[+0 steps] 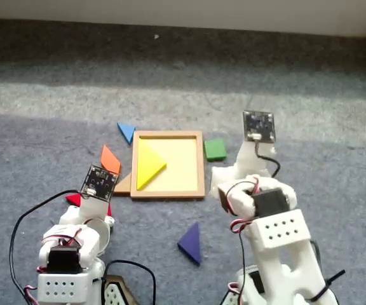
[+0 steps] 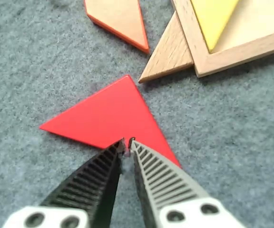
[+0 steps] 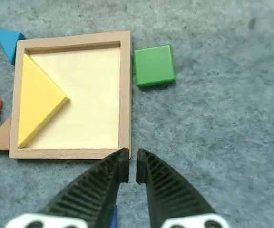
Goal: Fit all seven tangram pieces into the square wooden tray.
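Seen from above, a square wooden tray (image 1: 168,194) lies on grey carpet (image 1: 310,127) with a yellow triangular piece (image 1: 146,164) in its left half, a green square block (image 1: 215,149) just to its right and a red triangle (image 1: 74,199) to its near left. The left gripper (image 2: 127,142), fingers all but closed and empty, hangs with its tips over the red triangle's edge. The right gripper (image 3: 130,165), fingers narrowed to a slit and holding nothing, sits just beside the tray's near right corner.

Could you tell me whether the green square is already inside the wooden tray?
No, the green square lies on the carpet beside the wooden tray.
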Controlling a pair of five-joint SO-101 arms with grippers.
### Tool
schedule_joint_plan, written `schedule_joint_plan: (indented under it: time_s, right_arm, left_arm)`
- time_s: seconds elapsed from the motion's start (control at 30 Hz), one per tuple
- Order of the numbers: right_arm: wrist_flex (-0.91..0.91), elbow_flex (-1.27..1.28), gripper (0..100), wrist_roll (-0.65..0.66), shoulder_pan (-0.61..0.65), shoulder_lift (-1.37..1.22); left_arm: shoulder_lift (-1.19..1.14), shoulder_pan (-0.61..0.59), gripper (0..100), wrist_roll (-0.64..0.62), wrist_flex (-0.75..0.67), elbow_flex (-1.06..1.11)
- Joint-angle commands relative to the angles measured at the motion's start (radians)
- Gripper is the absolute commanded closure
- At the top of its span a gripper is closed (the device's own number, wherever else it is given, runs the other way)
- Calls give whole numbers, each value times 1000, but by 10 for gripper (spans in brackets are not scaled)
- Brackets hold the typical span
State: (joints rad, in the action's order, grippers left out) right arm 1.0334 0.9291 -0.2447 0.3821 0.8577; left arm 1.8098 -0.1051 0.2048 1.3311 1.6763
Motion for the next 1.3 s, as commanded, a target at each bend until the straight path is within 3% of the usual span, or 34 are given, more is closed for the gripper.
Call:
schedule_joint_plan:
  time_s: [0.0,0.63,0.97,1.17,1.27]
  right_arm:
    - [-88,114,957,6,-58,116]
    - [-351,516,957,5,-68,453]
    - [-351,622,957,12,-68,621]
    - [-348,628,957,8,-68,642]
    - [-349,647,957,12,-68,647]
  left_arm:
    - [5,7,953,6,2,19]
    - [8,8,954,6,2,12]
    - [8,5,951,11,2,-346]
    - [5,5,951,267,3,-552]
    - [4,-31,950,281,3,-611]
